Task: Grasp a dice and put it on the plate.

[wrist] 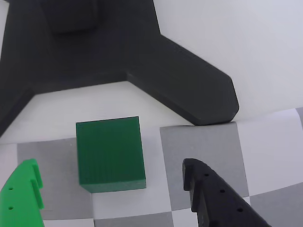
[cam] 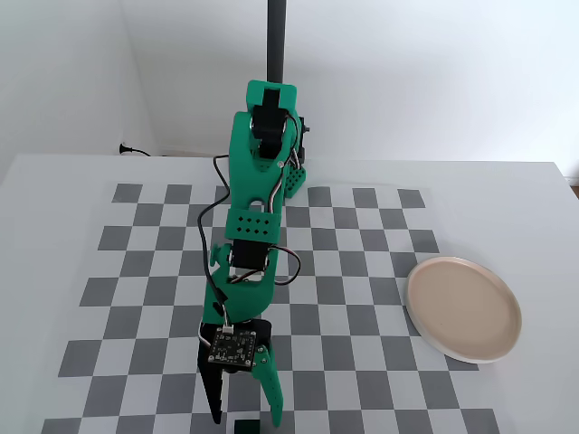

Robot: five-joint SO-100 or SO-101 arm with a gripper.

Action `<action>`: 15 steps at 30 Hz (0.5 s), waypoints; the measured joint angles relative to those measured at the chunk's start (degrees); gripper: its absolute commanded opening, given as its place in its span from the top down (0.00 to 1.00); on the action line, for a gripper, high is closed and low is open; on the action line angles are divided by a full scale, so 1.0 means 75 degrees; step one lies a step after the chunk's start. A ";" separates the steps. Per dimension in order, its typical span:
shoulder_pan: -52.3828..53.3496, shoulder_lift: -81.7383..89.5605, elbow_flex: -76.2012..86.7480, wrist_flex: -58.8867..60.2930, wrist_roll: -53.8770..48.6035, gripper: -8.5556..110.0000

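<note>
The task is barely begun: the gripper (wrist: 112, 182) hangs open with a finger on either side of the dice (wrist: 110, 153), which rests ungrasped on the checkered mat (cam: 362, 262) at its near edge, while the plate (cam: 463, 308) lies empty far right.

dice (wrist: 110, 153) between pincer (wrist: 111, 182) fingers (untouched) | plate (cam: 463, 308) far right

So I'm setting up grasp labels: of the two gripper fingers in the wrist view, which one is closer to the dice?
The bright green finger, at the left in the wrist view; the black finger at the right stands farther from the dice.
</note>
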 measured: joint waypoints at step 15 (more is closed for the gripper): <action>0.0000 -0.1617 -0.1406 -0.0117 -0.0012 0.70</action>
